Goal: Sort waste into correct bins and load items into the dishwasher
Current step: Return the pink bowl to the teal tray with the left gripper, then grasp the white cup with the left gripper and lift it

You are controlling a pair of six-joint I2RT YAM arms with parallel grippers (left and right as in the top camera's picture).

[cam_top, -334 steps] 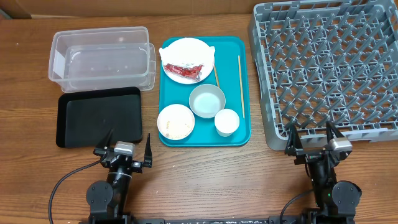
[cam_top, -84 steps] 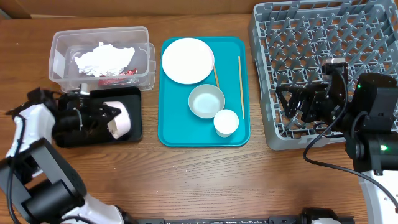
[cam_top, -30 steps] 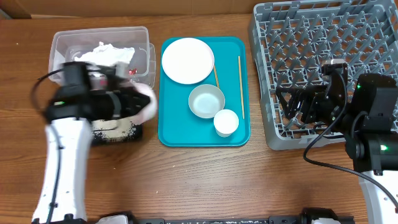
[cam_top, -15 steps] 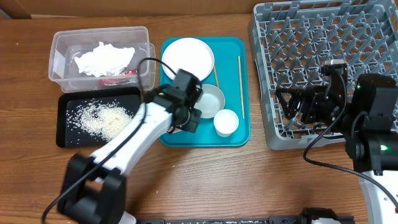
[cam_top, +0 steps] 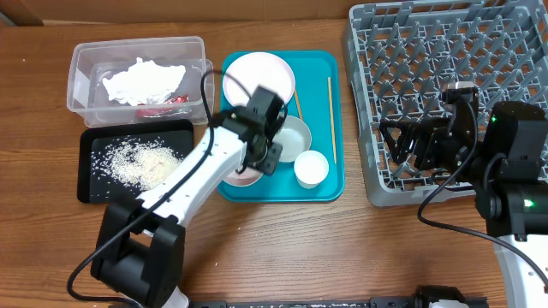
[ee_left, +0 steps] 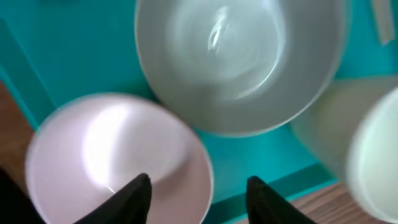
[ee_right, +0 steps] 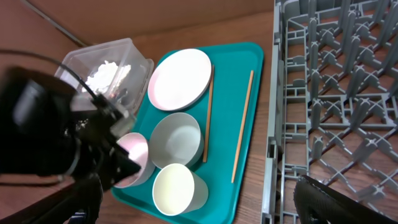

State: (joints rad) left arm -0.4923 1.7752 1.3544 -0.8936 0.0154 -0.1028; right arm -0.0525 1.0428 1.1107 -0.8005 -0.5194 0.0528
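Brown wood-grain worktop [cam_top: 342, 248] carrying smooth teal tray [cam_top: 321, 64] | glossy round white bowl [ee_left: 106, 155] sitting on tray beside pale grey bowl [ee_left: 239, 62] | left end effector [ee_left: 199, 196] hanging spread across the bowl's rim, gripping nothing | right end effector [ee_right: 205, 198] gaping empty over latticed grey dish rack [cam_top: 445, 68]

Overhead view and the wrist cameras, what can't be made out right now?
White bowl: overhead, mostly covered by the left gripper.
Red wrapper: overhead, largely buried under the napkin in the clear tub.
Small white cup: left wrist, blurred and cut by the right edge.
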